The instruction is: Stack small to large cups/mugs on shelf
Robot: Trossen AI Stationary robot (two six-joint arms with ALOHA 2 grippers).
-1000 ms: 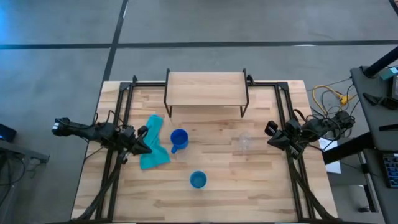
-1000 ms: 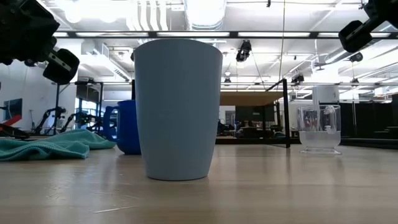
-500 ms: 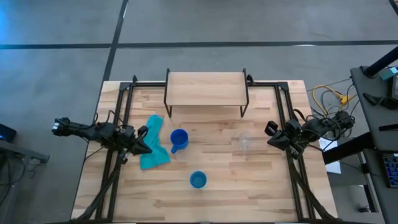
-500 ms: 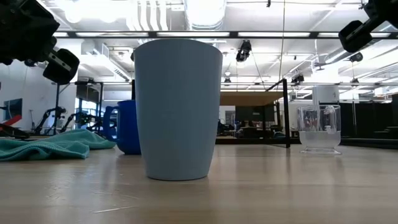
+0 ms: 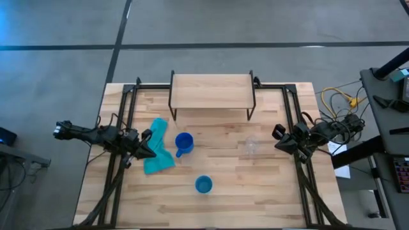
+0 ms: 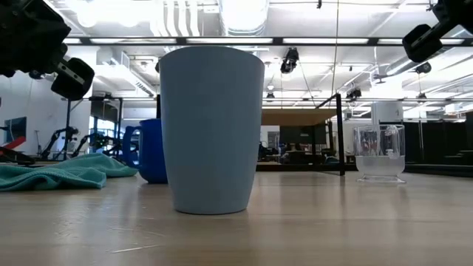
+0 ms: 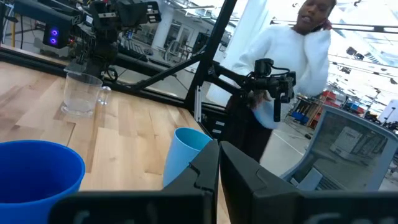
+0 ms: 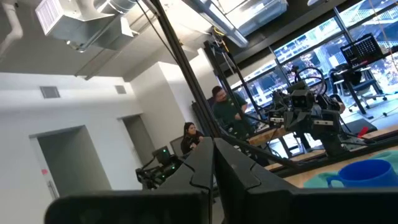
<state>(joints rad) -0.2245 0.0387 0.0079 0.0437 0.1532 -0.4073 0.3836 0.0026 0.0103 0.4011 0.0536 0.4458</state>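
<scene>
The dark blue handled mug [image 5: 184,143] stands upright at the table's middle. The lighter blue handleless cup [image 5: 203,185] stands nearer the front edge [image 6: 211,129]. The clear glass cup [image 5: 251,146] stands to the right [image 6: 379,153]. The shelf [image 5: 211,91], a light board on thin black legs, stands at the table's far edge with nothing on it. My left gripper [image 5: 153,151] is shut, hovering at the left by the teal cloth [image 7: 219,163]. My right gripper [image 5: 276,145] is shut at the right side, tipped upward [image 8: 214,160]. Neither touches anything.
A teal cloth [image 5: 157,147] lies crumpled left of the mug. A black metal frame [image 5: 291,108] runs along the table's left, right and far sides. Cables [image 5: 337,99] and equipment sit beyond the right edge. People stand in the room beyond the table [image 7: 292,56].
</scene>
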